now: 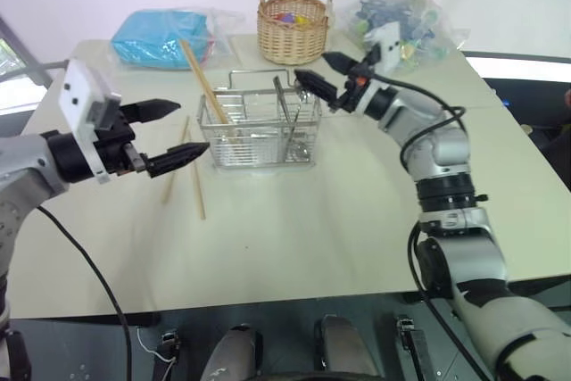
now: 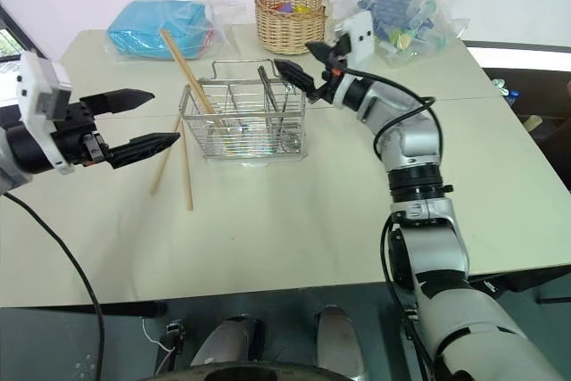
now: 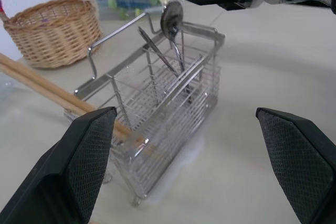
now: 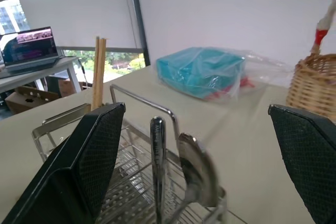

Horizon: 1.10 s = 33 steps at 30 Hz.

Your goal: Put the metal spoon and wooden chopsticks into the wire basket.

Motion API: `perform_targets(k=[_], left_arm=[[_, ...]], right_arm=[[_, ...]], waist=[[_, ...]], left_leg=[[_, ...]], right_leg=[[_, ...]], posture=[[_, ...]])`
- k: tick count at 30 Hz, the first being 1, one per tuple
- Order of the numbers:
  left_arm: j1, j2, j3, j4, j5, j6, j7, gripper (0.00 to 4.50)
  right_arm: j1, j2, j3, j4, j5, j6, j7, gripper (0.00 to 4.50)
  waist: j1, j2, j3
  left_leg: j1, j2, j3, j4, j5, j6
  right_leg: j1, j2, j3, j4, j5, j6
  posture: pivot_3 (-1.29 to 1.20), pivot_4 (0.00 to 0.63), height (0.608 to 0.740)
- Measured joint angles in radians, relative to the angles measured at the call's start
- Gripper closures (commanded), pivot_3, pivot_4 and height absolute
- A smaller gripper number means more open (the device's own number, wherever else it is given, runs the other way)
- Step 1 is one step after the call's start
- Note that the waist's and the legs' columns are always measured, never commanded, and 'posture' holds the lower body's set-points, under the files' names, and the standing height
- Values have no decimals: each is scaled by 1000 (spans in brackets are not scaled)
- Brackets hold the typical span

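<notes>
Head views: wire basket (image 1: 259,129) stands mid-bench (image 1: 294,238); one pair of wooden chopsticks (image 1: 207,94) leans inside, another lies beside it; left hand (image 1: 171,134) spread; right hand (image 1: 323,76) spread above; wrist views: metal spoon (image 3: 172,20) stands in the basket.

The two head views look forward and down from above both arms, taking in the left gripper (image 1: 176,134), the right gripper (image 1: 317,78) and the wire basket (image 1: 259,127) between them. The left wrist view looks along its own fingers (image 3: 86,166), close to the basket's near corner, and catches the right gripper beyond. The right wrist view sits just above the basket's rim, so all four share the basket.
</notes>
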State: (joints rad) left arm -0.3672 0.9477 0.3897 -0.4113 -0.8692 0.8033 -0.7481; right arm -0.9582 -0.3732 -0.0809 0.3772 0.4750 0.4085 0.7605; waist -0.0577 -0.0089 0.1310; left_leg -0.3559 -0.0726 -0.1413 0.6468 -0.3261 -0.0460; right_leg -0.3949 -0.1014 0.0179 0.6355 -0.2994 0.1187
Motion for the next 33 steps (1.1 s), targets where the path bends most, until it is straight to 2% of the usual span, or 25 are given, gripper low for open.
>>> perform_targets(k=[5,8,13,16,25,33], left_arm=[[-61,-46,65,68,-34,39,129,0],[-103,-56,64,127,-7,73,243,0],[-178,-46,-8,303,148,196,456,0],[-217,-51,-66,426,233,274,529,0],[-375,-177,-260,716,396,208,453,0],[-449,-240,-366,904,517,121,349,0]], right_arm=[[-64,-84,-72,-87,93,83,76,18],[-45,-156,-93,-205,183,181,156,18],[146,-269,-90,-461,336,335,297,18],[261,-288,-68,-564,382,398,328,18],[366,-249,-56,-693,425,430,224,18],[418,-233,-63,-750,476,439,128,18]], waist=[[-4,0,0],[-5,-1,0],[13,-2,-1],[16,-2,-1],[23,-4,-2],[17,-4,-2]], left_leg=[[1,0,0,0,0,0],[1,0,0,0,0,0],[1,0,0,0,0,0],[0,-1,0,1,0,0],[0,-2,0,2,0,0],[0,-1,1,2,0,0]], right_leg=[[0,0,0,0,0,0],[0,0,0,0,0,0],[2,0,0,0,1,1],[1,0,0,0,1,2],[0,-1,0,0,1,2],[0,-1,0,1,1,3]], posture=[[0,150,740],[0,150,740],[0,150,740],[0,150,740],[0,150,740],[0,150,740]])
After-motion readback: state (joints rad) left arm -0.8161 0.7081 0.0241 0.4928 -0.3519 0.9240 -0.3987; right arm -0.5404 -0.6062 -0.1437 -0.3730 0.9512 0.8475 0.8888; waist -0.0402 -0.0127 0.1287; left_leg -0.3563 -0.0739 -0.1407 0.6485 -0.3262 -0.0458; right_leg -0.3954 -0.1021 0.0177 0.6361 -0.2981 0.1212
